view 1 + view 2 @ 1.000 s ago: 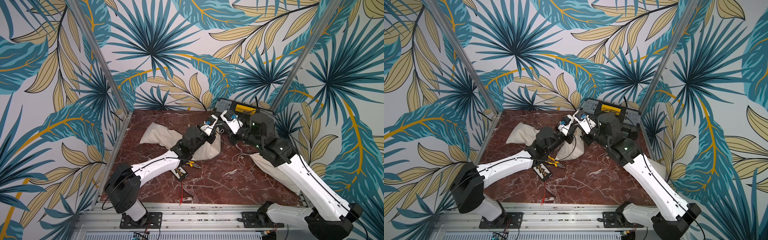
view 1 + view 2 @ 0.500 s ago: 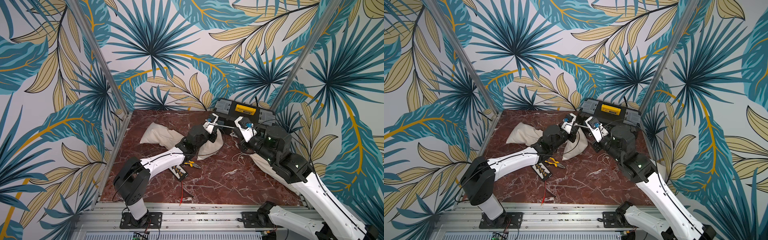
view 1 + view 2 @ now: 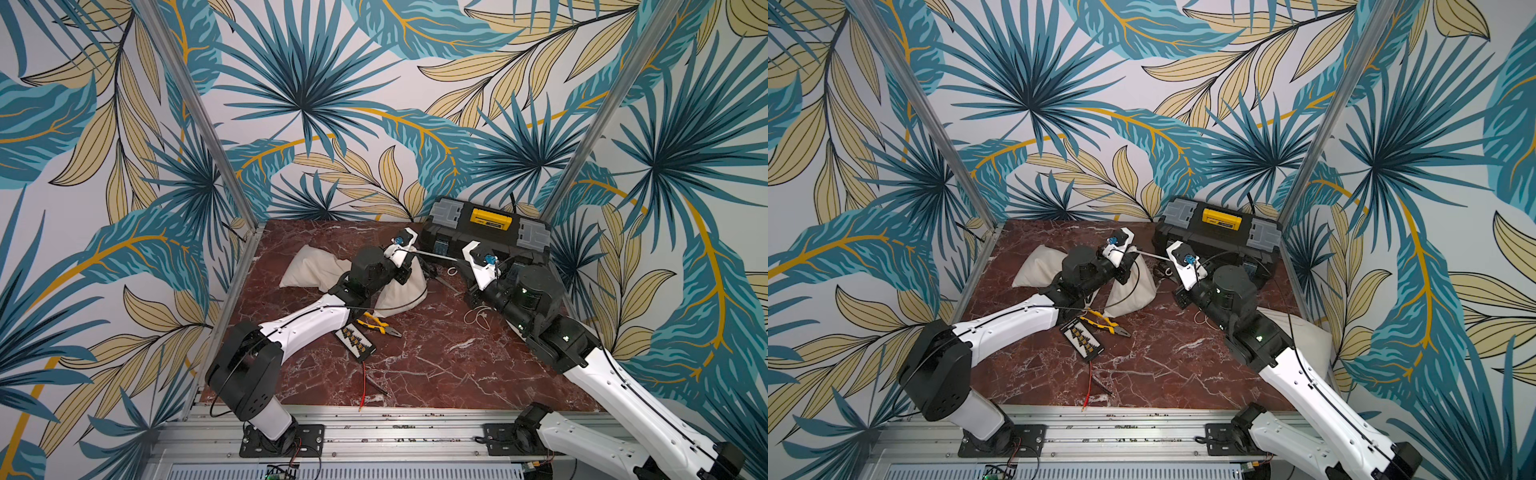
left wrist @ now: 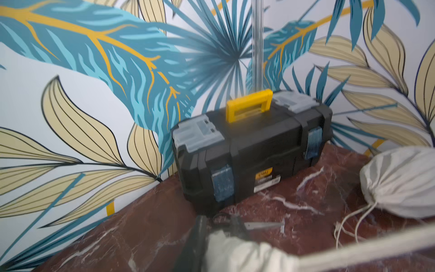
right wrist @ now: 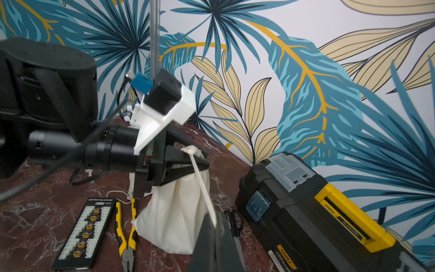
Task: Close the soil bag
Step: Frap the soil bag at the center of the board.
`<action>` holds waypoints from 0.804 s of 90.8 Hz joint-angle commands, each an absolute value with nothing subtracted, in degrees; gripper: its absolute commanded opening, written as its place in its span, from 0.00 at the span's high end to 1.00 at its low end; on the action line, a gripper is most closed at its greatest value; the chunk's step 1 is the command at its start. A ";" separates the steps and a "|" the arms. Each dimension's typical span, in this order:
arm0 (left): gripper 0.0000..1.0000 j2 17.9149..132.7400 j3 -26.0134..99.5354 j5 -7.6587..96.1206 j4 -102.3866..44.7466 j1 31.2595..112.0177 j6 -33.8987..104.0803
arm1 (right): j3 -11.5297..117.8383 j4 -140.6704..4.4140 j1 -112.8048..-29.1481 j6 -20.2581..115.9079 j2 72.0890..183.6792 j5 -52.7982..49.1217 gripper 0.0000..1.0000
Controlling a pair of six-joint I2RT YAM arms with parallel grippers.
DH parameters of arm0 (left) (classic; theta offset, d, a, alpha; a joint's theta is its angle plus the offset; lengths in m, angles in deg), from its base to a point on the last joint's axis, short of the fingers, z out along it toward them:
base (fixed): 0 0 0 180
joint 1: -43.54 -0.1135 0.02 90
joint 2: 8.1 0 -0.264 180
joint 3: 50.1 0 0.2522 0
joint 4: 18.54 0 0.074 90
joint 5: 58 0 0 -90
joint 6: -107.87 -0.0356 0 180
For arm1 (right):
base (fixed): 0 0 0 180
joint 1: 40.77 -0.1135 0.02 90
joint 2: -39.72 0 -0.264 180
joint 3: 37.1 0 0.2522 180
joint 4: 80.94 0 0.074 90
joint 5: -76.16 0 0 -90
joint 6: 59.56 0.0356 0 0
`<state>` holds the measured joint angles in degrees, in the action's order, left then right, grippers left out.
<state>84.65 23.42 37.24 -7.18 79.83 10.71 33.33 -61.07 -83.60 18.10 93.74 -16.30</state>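
At the near edge of a red marble table (image 3: 436, 374) a thin red wire (image 3: 364, 384) is seen, and just beyond it a black terminal board (image 3: 356, 341) and yellow-handled pliers (image 3: 378, 325). Past these, near the middle of the table, the soil bag (image 5: 174, 219), a pale cloth sack, is held upright with its base apparently resting on the marble. Its gathered neck is pinched by the left gripper (image 5: 203, 163), whose jaws are closed on the cloth, with the bunched top poking out above them. From that neck a white drawstring (image 5: 202, 186) is stretched taut to the right gripper (image 5: 214, 220), whose jaws are clamped tight on the cord. A second cloth bag (image 3: 311, 268) is lying behind the left arm. Farthest back, a black toolbox (image 3: 486, 232) with a yellow handle is set against the leaf-patterned wall. The cinching step is judged to be in hand, the mouth looking nearly drawn shut. Next, the cord should be pulled further from the bag while the neck is held firm, so the sack is not dragged over.
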 commanded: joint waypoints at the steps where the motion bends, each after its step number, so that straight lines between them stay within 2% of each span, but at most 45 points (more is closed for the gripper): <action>1: 0.68 87.94 17.03 37.00 -5.65 78.54 9.33 | 34.49 -73.72 -83.34 21.73 93.68 -14.08 1.00; 10: 0.59 85.60 14.30 41.76 -0.93 79.13 9.48 | 38.43 -70.79 -83.32 21.13 95.82 -11.29 1.00; 19: 0.53 82.01 13.77 46.46 1.48 79.16 9.49 | 41.66 -68.08 -83.34 20.59 96.92 -9.91 1.00; 38: 0.44 79.65 20.18 57.92 -4.09 80.02 7.73 | 42.82 -65.36 -83.32 20.46 97.11 -8.32 1.00; 58: 0.45 79.99 23.04 62.50 -4.74 81.00 8.01 | 43.03 -64.09 -83.34 20.74 97.19 -7.85 1.00; 73: 0.55 79.91 25.25 63.67 -7.66 81.59 7.31 | 43.18 -63.20 -83.32 20.38 97.54 -8.38 1.00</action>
<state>80.52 22.46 61.26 -4.80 81.17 7.89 41.85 -62.49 -83.52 19.79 97.76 -8.62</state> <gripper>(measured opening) 0.465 0.066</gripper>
